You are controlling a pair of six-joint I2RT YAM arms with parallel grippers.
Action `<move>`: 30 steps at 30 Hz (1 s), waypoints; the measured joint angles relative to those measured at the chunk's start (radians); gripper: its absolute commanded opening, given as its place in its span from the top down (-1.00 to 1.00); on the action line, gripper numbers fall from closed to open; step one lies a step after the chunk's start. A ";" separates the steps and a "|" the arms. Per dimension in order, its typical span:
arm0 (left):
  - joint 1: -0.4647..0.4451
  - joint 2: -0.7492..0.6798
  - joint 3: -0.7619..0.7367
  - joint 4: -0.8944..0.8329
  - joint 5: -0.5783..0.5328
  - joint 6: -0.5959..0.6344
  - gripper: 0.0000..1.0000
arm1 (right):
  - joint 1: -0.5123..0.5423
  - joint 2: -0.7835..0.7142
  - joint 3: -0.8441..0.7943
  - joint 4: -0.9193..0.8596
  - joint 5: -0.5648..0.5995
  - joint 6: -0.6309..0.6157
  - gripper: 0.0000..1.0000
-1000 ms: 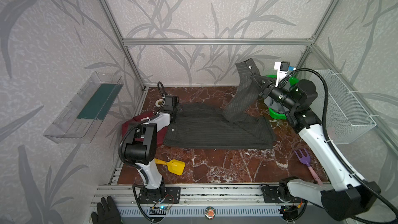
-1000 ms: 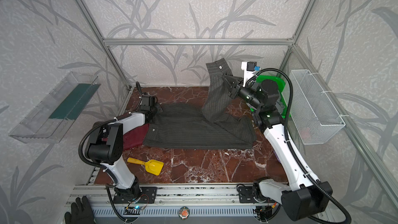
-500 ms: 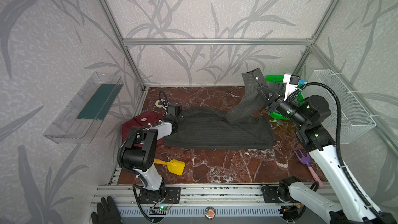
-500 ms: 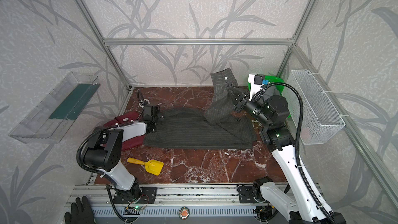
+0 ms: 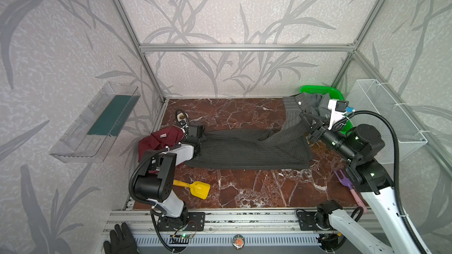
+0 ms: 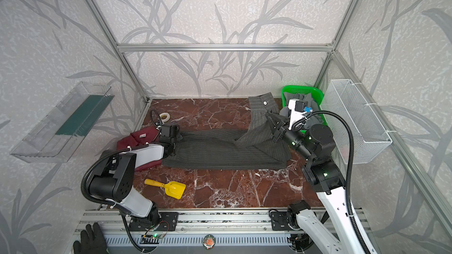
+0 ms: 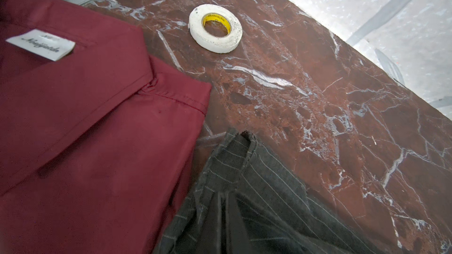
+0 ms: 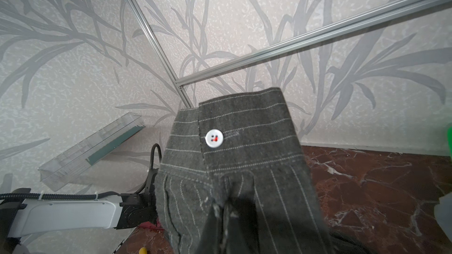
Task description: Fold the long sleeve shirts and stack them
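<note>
Nearest the front edge lie a yellow toy shovel (image 5: 198, 189) and a purple toy fork (image 5: 342, 178). Both are apart from the cloth, but a low arm swing can knock them.

Behind them the dark pinstripe shirt (image 5: 244, 150) lies spread across the middle of the marble table (image 5: 244, 191). The left gripper (image 5: 197, 142) is clenched on its left edge, which lies just beside the maroon shirt (image 5: 159, 140), perhaps over it. If this arm pulls or lifts, I think it can drag the maroon shirt out of shape.

The right gripper (image 5: 304, 119) is clenched on the sleeve (image 5: 291, 123) just below the cuff (image 8: 244, 128) and holds it raised over the shirt's right side. The pinch looks small, so the sleeve can slip out or land twisted. With both ends held, a strong pull can shift the whole shirt.

Farthest, the light grey shirt (image 5: 318, 102) waits in the green basket (image 5: 315, 90), very near the right wrist, and the arm may catch it.
</note>
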 measured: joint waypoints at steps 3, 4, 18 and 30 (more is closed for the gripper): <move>0.000 -0.011 -0.020 0.000 -0.012 -0.029 0.47 | 0.005 -0.004 0.007 -0.047 0.018 -0.002 1.00; 0.000 -0.016 -0.027 0.000 -0.014 -0.035 0.42 | 0.007 -0.007 0.009 -0.059 0.020 -0.002 1.00; 0.000 -0.163 -0.061 -0.053 -0.068 -0.145 -0.10 | 0.013 -0.106 0.043 -0.213 -0.019 -0.029 1.00; 0.010 -0.091 0.035 -0.166 -0.019 -0.199 -0.35 | 0.013 -0.138 0.042 -0.270 -0.163 -0.050 1.00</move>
